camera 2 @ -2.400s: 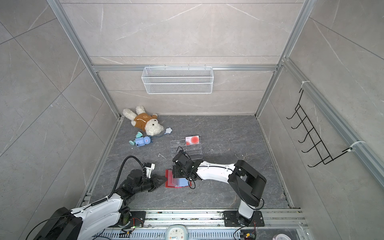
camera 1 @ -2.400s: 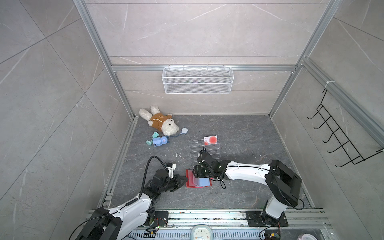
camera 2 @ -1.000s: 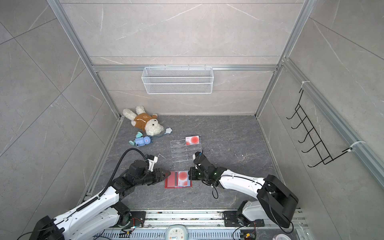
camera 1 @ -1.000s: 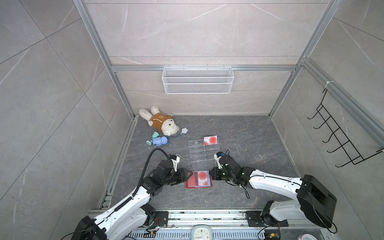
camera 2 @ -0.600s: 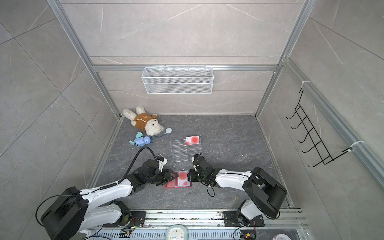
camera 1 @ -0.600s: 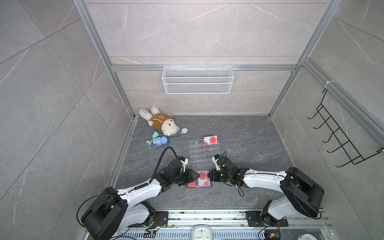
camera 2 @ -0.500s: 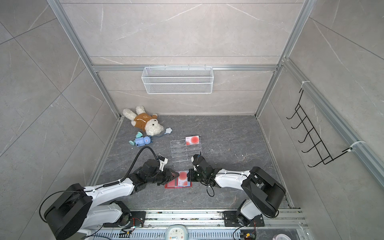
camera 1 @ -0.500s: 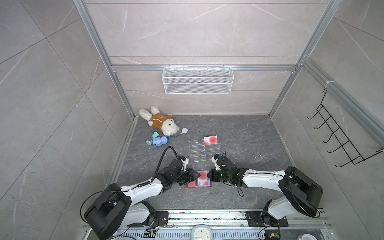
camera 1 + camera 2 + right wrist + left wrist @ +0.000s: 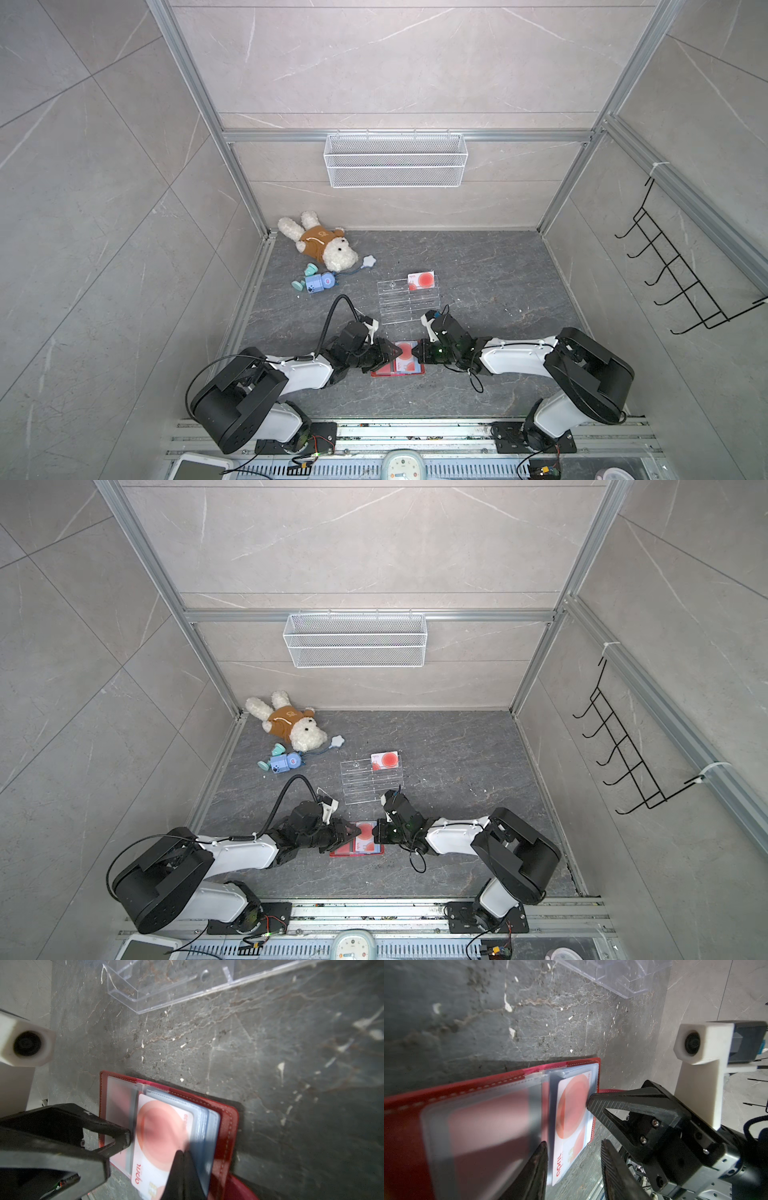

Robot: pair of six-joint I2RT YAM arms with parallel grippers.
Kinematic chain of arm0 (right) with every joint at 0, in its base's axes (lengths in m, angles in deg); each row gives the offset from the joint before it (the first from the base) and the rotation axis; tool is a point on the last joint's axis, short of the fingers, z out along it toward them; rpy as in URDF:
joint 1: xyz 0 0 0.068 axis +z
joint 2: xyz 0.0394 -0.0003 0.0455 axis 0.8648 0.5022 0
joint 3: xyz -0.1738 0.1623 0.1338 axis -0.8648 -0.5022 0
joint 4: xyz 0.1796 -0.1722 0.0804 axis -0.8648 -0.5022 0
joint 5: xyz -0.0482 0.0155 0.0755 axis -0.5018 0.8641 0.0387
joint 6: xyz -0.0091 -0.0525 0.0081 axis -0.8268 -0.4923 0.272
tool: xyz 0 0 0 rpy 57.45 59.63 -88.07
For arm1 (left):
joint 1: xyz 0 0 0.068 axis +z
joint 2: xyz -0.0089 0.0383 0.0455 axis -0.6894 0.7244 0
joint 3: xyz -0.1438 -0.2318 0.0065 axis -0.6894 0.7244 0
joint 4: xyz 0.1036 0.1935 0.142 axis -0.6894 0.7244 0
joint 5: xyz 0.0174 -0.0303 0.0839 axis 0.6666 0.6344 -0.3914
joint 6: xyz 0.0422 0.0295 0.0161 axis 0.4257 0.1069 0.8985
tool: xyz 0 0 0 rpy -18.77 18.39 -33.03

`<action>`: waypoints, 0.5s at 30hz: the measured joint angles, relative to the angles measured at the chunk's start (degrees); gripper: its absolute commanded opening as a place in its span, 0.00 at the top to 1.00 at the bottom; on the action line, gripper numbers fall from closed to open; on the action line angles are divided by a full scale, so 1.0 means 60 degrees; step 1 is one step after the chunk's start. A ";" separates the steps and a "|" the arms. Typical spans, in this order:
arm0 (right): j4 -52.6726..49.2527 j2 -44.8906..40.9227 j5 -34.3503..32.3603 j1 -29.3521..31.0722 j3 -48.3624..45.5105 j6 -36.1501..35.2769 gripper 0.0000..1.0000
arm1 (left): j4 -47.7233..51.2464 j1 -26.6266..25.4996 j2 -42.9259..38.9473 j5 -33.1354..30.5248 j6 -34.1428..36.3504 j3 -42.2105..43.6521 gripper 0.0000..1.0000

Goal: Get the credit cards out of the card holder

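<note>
Left gripper (image 9: 574,1144): jaws spread, straddling the lettered end of a credit card (image 9: 571,1109) without pinching it. Right gripper (image 9: 182,1153): fingers pressed together, tip resting on the same card's clear sleeve; whether it nips the sleeve cannot be told. Card holder (image 9: 398,372): red booklet, lying open and flat on the floor (image 9: 478,270) between both grippers, near the front rail, pale blue sleeves fanned on one page, the card with its red-orange circle showing at the uppermost sleeve. Clear acrylic stand (image 9: 405,309): just behind the holder, apart from it, with a second credit card (image 9: 422,280) propped at its rear tier. Floor: dark grey stone-look slab, veined pale and rust, flecked with white chips. Walls (image 9: 104,187): large pale grey marbled tiles on three sides, framed by aluminium posts. White wire basket (image 9: 395,162): hung on the back wall's rail. Black hook rack (image 9: 673,282): on the right-hand wall. Plush dog (image 9: 324,245): in the rear left corner, with a small blue toy (image 9: 318,282) beside it.
</note>
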 measured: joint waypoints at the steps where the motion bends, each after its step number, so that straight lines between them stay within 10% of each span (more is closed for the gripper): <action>1: 0.0058 0.0018 0.0025 0.0000 -0.0015 0.0004 1.00 | -0.0182 0.0000 0.0087 0.0018 -0.0051 0.0084 0.63; 15: 0.0197 0.0036 0.0069 0.0000 -0.0062 0.0076 1.00 | -0.1814 0.0000 0.0674 0.0062 -0.0452 0.0594 0.82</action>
